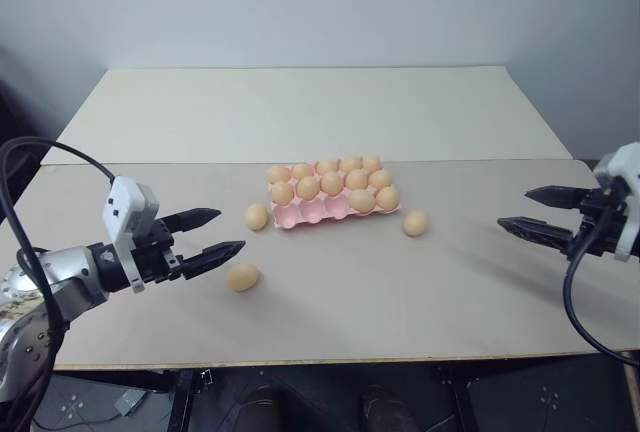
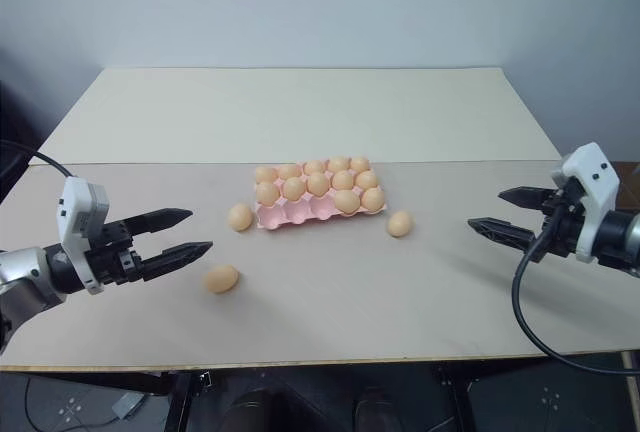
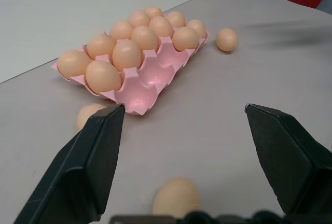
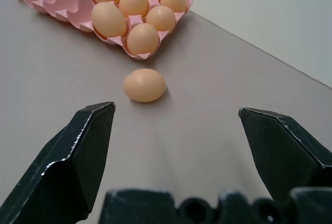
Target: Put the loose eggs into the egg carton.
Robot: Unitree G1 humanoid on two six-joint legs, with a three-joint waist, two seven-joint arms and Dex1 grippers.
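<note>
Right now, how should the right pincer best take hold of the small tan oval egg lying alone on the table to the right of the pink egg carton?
Probably across the middle of the small tan oval egg, coming down from above. It lies on its side on the table, clear of the pink moulded egg carton, and the open right pincer already faces it.

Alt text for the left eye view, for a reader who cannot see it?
A pink egg carton, mostly filled, sits mid-table with three loose eggs around it: one at its left end, one nearer the open left pincer, one toward the open right pincer.
</note>
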